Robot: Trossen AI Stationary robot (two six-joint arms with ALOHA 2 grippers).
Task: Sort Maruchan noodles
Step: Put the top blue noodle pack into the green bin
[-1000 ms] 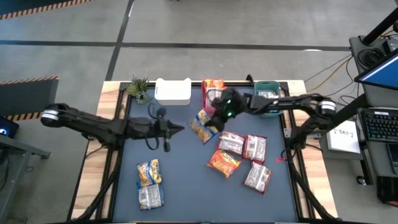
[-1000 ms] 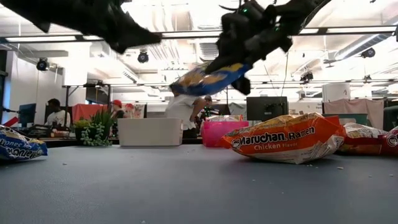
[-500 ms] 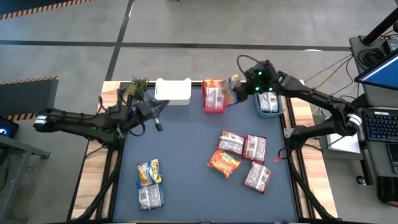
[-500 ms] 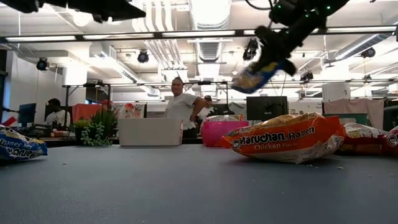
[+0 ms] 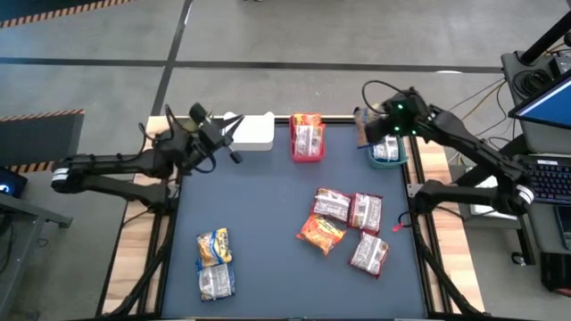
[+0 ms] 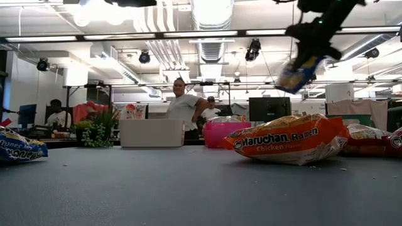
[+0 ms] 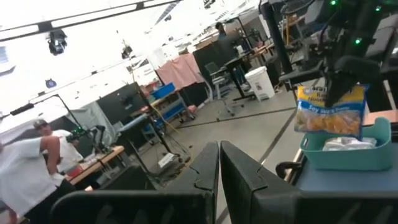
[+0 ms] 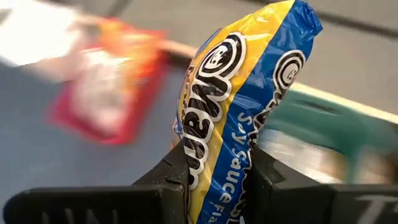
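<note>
Long ceiling lights (image 6: 125, 39) are glowing over a workshop where a person (image 6: 184, 113) is standing among desks; grey floor (image 5: 285, 36) is surrounding the dark tabletop (image 5: 268, 259).

You're working in a robotics lab set in an open industrial workspace. In the low view, long strip lights (image 6: 125, 39) and bare ducting (image 6: 210, 25) cross the ceiling at the top of the frame, with people (image 6: 184, 113) among desks and a dark monitor (image 6: 269, 108) at mid-frame. From above, you see a grey concrete floor (image 5: 268, 36) with hazard-striped tape (image 5: 40, 118) at the left edge, loose cables (image 5: 473, 98) at upper right, and a laptop (image 5: 546, 107) on a side stand at the right edge.
</note>
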